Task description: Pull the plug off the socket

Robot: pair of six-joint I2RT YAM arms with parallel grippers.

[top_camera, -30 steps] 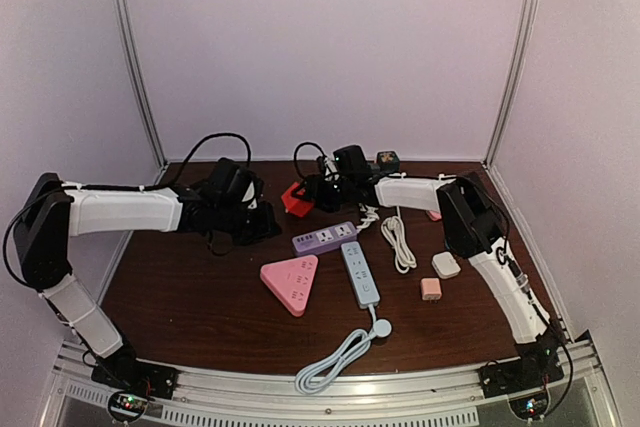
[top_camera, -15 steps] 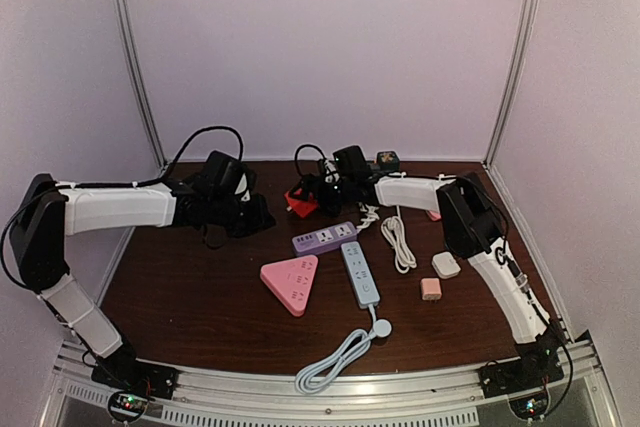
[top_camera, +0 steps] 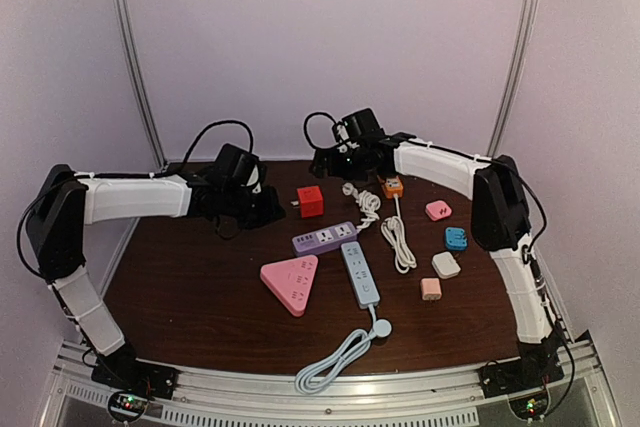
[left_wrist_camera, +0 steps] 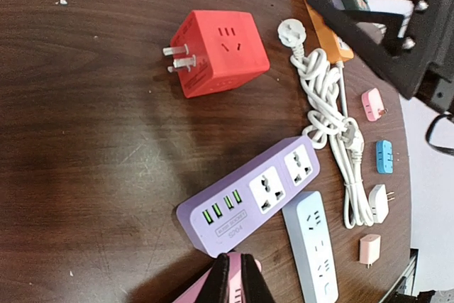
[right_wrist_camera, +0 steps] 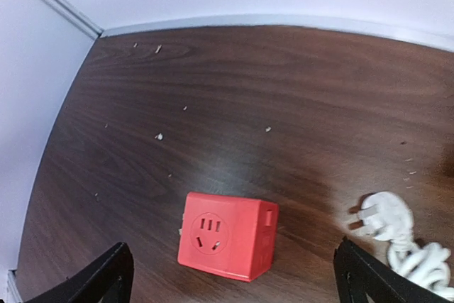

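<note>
We see the red cube socket (top_camera: 310,200) lying at the far middle of the table (top_camera: 180,292). Its own metal prongs (left_wrist_camera: 174,58) point left toward the left gripper (top_camera: 270,209), which hangs low just left of it without touching. That gripper grasps nothing. Its fingers (left_wrist_camera: 383,5) are nearly shut, and the left wrist view catches both tips close together at the bottom. The right gripper (top_camera: 330,160) hangs high over the far edge, just beyond and right of the cube. Its two fingertips (right_wrist_camera: 106,274) stand wide apart at the lower corners of the right wrist view, released and holding nothing. The white plug (left_wrist_camera: 291,31) lies on the wood right of the cube, apart from it, at the far end of a bundled white cable (left_wrist_camera: 333,125). An orange adapter (top_camera: 392,186) sits just right of the plug. Nearer lie a purple power strip (left_wrist_camera: 248,200), a pale blue strip (top_camera: 360,274) and a pink triangular socket (top_camera: 291,282). Toward the right are a pink adapter (top_camera: 438,210), a blue adapter (top_camera: 456,238), a white adapter (top_camera: 446,265) and a peach adapter (top_camera: 431,289).
</note>
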